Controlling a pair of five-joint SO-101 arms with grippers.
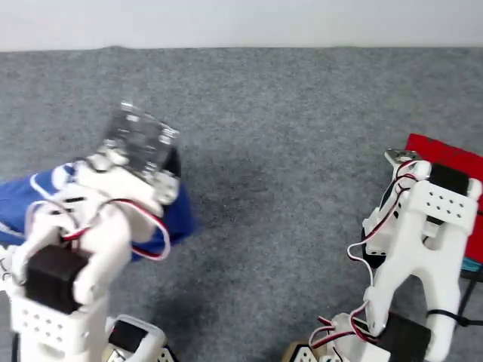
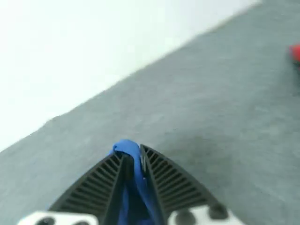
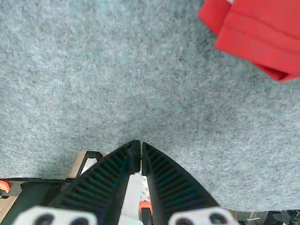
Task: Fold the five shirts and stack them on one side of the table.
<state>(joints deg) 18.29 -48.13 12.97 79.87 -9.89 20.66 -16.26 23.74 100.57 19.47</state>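
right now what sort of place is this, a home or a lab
Probably a robotics test bench: the left arm and right arm stand side by side at a grey felt table against a bare white wall, with the left hand shut on a blue shirt.

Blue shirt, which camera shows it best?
The high view: the blue shirt lies at the table's left, partly under an arm. In the left wrist view a fold sits pinched in the left gripper. The right wrist view faces the red shirt.
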